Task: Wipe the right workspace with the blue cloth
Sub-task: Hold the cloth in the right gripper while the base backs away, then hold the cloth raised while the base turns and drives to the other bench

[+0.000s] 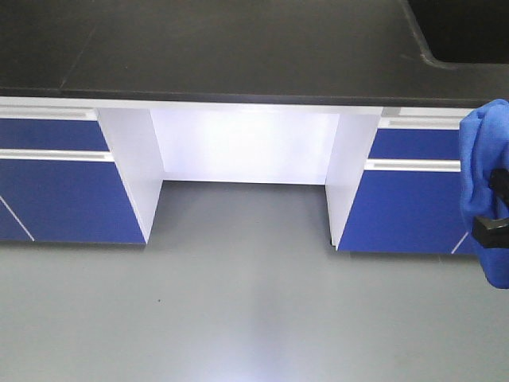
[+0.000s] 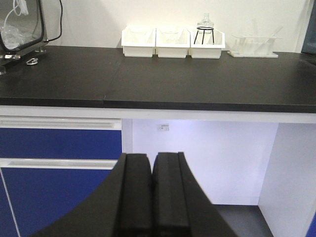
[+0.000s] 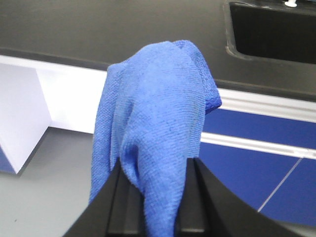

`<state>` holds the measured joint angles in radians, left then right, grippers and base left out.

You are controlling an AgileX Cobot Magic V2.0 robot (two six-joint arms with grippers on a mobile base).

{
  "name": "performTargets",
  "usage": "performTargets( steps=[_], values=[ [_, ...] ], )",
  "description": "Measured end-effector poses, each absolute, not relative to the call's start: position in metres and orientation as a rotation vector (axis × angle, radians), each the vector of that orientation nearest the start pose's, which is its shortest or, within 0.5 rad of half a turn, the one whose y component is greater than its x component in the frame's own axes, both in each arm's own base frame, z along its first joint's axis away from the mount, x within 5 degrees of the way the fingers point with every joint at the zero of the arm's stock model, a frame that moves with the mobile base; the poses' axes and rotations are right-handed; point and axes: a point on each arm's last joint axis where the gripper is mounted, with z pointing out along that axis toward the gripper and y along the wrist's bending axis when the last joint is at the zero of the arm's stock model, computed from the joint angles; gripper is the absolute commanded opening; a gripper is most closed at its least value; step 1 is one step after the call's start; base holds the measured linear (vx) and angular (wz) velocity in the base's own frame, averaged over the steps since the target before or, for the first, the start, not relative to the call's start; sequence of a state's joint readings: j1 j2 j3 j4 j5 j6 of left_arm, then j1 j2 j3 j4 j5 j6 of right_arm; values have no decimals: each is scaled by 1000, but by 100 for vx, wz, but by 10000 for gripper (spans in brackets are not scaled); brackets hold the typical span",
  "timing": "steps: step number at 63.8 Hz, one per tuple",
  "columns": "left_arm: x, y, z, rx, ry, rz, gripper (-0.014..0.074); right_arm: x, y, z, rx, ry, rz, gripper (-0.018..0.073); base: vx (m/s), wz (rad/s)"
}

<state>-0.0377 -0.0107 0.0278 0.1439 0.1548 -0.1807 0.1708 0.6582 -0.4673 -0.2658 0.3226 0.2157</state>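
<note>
At the right edge of the front view, the blue cloth [image 1: 483, 183] is held up in the air. It is seen in front of the blue cupboards [image 1: 56, 199] and above the grey floor [image 1: 238, 318]. It is pinched by the right gripper [image 3: 155, 190], and the two fingers [image 3: 123, 202] are squeezed onto it from both sides. The cloth is bunched and wrinkled, and most of it is seen past the fingers. It is held higher than the black benchtop [image 1: 199, 48] and is not touching it.

A sink basin [image 1: 465, 32] is sunk into the benchtop at the far right. Its inside is dark, and what lies in it cannot be made out.

In the left wrist view, the left gripper [image 2: 151, 170] is seen pressed tight together with nothing held in it. At the back of the benchtop, three white trays [image 2: 173, 50] are set in a row, touching side by side. In the right-hand tray, a glass flask [image 2: 204, 22] is stood upright on a black stand [image 2: 203, 37]. What is kept in the other two trays cannot be told. A clear rack [image 2: 254, 49] is placed just beside the trays, to their right; its load is too faint to name.
</note>
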Motion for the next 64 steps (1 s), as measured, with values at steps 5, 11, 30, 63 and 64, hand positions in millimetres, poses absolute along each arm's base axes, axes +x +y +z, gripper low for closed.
performTargets(
  steps=[5, 11, 30, 63, 64],
  values=[
    [56, 0, 190, -17, 1654, -40, -6, 134, 15, 286, -152, 1979, 4, -4, -33, -1],
    [56, 0, 190, -17, 1654, -40, -6, 134, 15, 285, -152, 1980, 4, -4, -32, 0],
    [56, 0, 190, -17, 1654, -40, -6, 134, 15, 285, -152, 1980, 4, -4, -30, 0],
    [56, 0, 190, -17, 1654, -40, -6, 134, 15, 285, -152, 1980, 4, -4, -22, -33],
    [56, 0, 190, -17, 1654, -40, -6, 134, 15, 285, -152, 1980, 4, -4, -15, -59]
  ],
)
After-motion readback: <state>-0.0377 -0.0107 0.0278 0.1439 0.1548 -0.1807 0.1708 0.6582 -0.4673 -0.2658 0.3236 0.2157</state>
